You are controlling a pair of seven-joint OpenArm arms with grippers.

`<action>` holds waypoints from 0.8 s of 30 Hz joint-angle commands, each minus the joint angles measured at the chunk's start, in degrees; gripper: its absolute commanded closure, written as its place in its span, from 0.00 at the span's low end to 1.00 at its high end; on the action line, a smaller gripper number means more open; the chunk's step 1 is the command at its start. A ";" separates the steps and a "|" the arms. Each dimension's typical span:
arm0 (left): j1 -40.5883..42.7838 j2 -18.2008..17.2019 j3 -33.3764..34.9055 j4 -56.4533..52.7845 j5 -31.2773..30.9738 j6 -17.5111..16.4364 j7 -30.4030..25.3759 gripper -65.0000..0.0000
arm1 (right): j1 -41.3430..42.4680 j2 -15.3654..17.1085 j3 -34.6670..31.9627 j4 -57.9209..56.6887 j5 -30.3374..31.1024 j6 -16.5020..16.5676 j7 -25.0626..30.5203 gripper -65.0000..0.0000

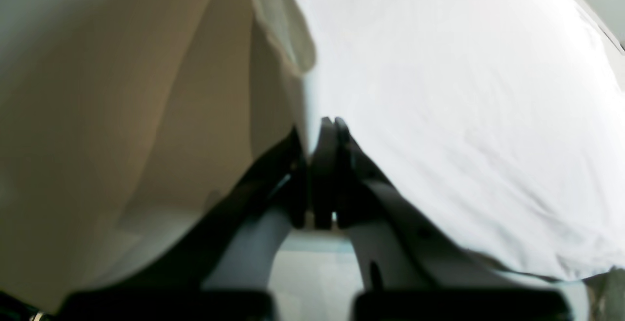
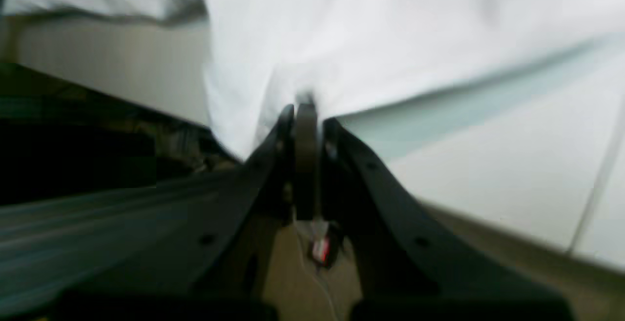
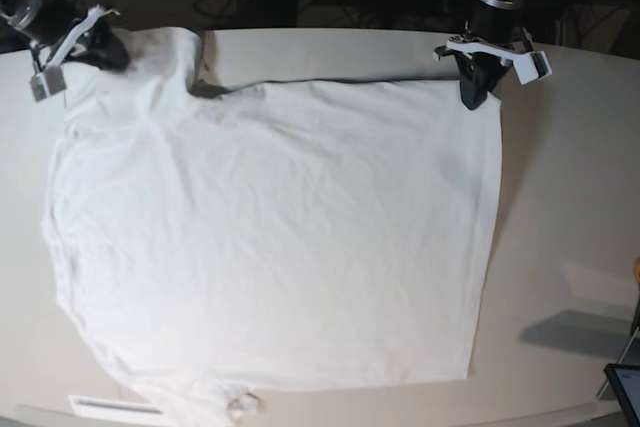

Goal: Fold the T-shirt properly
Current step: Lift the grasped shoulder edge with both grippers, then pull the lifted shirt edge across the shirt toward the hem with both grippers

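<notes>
In the left wrist view, the left gripper [image 1: 326,124] has its jaws pressed together on an edge of the white T-shirt [image 1: 464,116], and the cloth spreads to the right of the fingers.

In the right wrist view, which is blurred, the right gripper [image 2: 305,111] is closed on a bunched bit of the T-shirt [image 2: 390,32]; the table [image 2: 512,184] shows below the cloth.

In the base view, the T-shirt [image 3: 280,237] lies spread over the off-white table [image 3: 570,197]. The left gripper [image 3: 470,97] pinches its far corner at the right of the picture, and the right gripper [image 3: 110,50] pinches its far corner at the left
</notes>
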 commanded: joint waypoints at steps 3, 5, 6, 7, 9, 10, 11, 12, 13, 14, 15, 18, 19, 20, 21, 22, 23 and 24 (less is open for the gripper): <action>0.64 -0.31 -0.28 2.85 -0.41 -0.52 -1.47 1.00 | 0.45 3.87 0.34 0.98 7.85 0.47 1.15 1.00; 0.55 -0.13 -0.28 4.26 -0.41 -0.43 -1.47 1.00 | 1.68 5.10 0.34 0.80 10.66 -2.21 1.15 1.00; 0.37 -0.05 -0.28 4.79 -0.41 0.18 -1.47 1.00 | 2.12 5.54 0.34 0.80 11.81 -4.67 1.15 1.00; 0.29 -0.05 -0.28 4.96 -0.41 1.24 -1.47 1.00 | 2.73 5.63 0.34 0.80 12.60 -6.17 1.06 1.00; -0.33 -0.05 -0.37 5.05 -0.50 3.00 -1.47 1.00 | 4.23 5.80 -0.01 0.71 14.18 -8.72 0.71 1.00; -0.94 -0.05 -0.37 5.05 -0.50 3.96 -1.47 1.00 | 5.37 5.80 -0.01 0.71 14.44 -9.68 -0.26 1.00; -1.38 -0.05 -0.37 5.05 -0.50 4.84 -1.47 1.00 | 6.60 5.80 0.25 0.62 14.53 -10.39 -1.49 1.00; -1.74 -0.05 -0.37 5.05 -0.50 5.72 -1.47 1.00 | 8.18 5.63 0.25 0.36 14.53 -11.18 -2.72 1.00; -1.91 0.04 -0.37 5.05 -0.94 6.16 -1.73 1.00 | 9.77 5.54 0.34 -0.52 14.53 -11.97 -3.86 1.00; -2.53 0.04 -0.37 5.05 -2.61 6.51 -1.73 1.00 | 11.26 5.45 0.34 -1.40 14.53 -12.76 -4.92 1.00; -3.41 -0.22 -0.37 5.05 -4.72 6.78 -1.47 1.00 | 12.40 5.45 0.34 -2.28 14.53 -13.29 -5.45 1.00; -5.16 -0.57 -0.37 4.61 -11.75 8.01 -1.47 1.00 | 15.31 5.72 0.16 -4.47 14.53 -14.17 -6.15 1.00; -5.87 -0.84 -0.37 4.61 -12.98 8.36 -1.47 1.00 | 16.10 5.80 0.07 -5.35 14.53 -14.17 -6.15 1.00; -6.57 -1.36 -0.28 4.70 -13.42 8.89 -1.47 1.00 | 17.15 5.80 -0.10 -6.41 14.53 -14.17 -6.24 1.00; -7.10 -1.63 -0.19 4.70 -13.60 9.50 -1.47 1.00 | 18.03 5.80 -0.10 -7.46 14.53 -14.17 -6.24 1.00; -7.54 -1.72 -0.19 4.70 -13.60 9.85 -1.47 1.00 | 18.73 5.80 -0.19 -8.69 14.53 -14.25 -6.24 1.00; -7.98 -1.72 -0.19 4.70 -13.60 9.94 -1.47 1.00 | 19.53 5.80 -0.19 -10.10 14.53 -14.25 -6.24 1.00; -8.68 -1.72 -0.19 4.70 -13.60 9.94 -1.47 1.00 | 20.40 5.89 -0.28 -11.33 14.53 -14.25 -6.24 1.00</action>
